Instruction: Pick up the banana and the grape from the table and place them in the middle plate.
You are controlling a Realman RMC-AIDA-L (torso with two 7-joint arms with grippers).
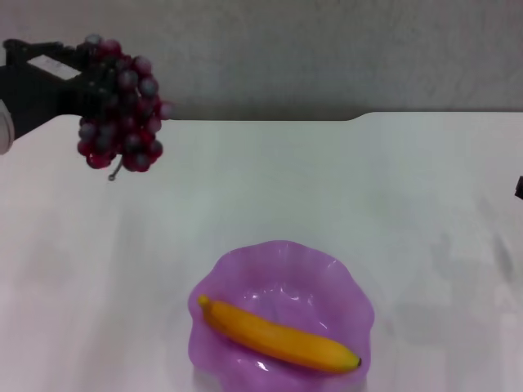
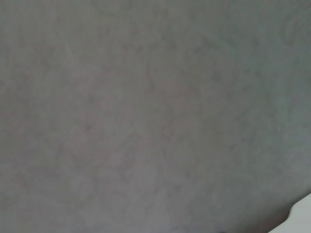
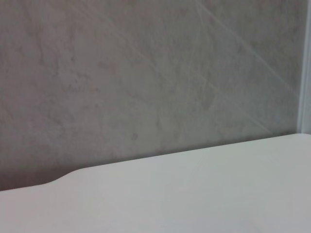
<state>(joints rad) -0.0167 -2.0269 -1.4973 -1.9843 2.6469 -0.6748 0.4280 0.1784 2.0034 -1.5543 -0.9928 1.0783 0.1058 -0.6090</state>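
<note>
The grape [image 1: 120, 106] bunch is held up in the air at far left of the head view by the left gripper [image 1: 82, 82], well above the table [image 1: 327, 188] and well apart from the plate [image 1: 282, 278]. The fingers themselves are hidden behind the berries, so their exact spread can't be made out, but the bunch hangs clear of any support and is judged to be pinched at its upper end. A bit of stem is seen poking out below. The banana [image 1: 278, 335] is already lying in the plate, diagonal, dark tip toward the right rim, body touching the dish floor.

The right gripper [image 1: 520, 188] is barely seen at the right edge of the head view, parked; finger state can't be told. Both wrist views show only wall and a strip of table edge, nothing of use.

Handling, as judged: the bunch is probably light, lumpy and floppy, w/ berries that shift against each other, so a swing is likely during transport. The hold is best kept at the top end, w/ the rest left to dangle. Berries are smooth and round, so slip is possible if grip is loose. The plate looks thin and light and could be nudged if the bunch is dropped on its rim; free room is left behind the banana, on the far side of the dish.
</note>
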